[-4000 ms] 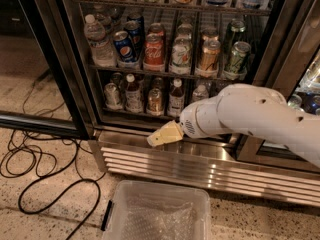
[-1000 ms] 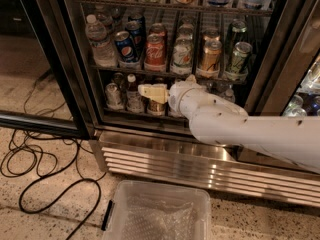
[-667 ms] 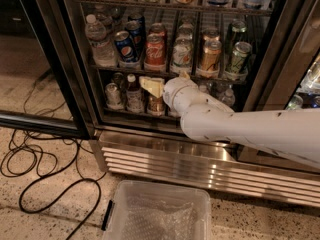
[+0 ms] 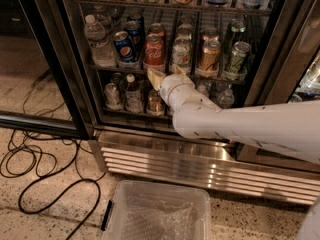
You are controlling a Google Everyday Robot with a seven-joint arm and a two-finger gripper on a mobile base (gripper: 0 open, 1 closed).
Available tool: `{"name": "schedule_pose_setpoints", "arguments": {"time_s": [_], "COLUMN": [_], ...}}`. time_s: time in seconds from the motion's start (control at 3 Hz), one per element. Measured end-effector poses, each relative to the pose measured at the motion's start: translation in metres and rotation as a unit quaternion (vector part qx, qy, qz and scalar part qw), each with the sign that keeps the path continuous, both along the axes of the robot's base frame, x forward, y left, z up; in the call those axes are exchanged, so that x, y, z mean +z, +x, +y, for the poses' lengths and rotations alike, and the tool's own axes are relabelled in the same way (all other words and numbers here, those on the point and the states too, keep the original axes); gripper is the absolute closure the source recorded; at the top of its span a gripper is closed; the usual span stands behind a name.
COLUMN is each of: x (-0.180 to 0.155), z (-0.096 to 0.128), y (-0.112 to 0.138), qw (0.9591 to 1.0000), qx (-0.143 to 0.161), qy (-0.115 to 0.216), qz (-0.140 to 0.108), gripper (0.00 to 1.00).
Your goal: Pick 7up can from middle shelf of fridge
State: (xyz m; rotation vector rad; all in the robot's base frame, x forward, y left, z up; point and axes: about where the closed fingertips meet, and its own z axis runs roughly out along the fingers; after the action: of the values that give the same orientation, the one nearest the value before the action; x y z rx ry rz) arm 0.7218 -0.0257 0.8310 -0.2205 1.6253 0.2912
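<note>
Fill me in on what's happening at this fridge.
The robot's arm reaches into the open fridge. Its gripper is at the front edge of the middle shelf, just below and left of the 7up can. The can stands in its row between a Coke can and a gold can, not yet grasped.

A clear plastic bin point(image 4: 159, 185) sits on speckled floor point(image 4: 40, 221), below the raised tool point(image 4: 153, 76); black cables point(image 4: 75, 181) loop at left.
</note>
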Motion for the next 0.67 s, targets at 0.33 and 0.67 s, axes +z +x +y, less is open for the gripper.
{"name": "schedule_pose_setpoints", "arguments": {"time_s": [0.33,0.67], "x": [0.0020,0.0048], "z": [-0.0027,-0.0083], "y": [0.0038,0.0110], "qw": [0.9999,0.9994], "qx": [-0.012,-0.026], "qy": [0.001,-0.002], "qz": [-0.012,-0.022], "gripper": [0.38,0.44]}}
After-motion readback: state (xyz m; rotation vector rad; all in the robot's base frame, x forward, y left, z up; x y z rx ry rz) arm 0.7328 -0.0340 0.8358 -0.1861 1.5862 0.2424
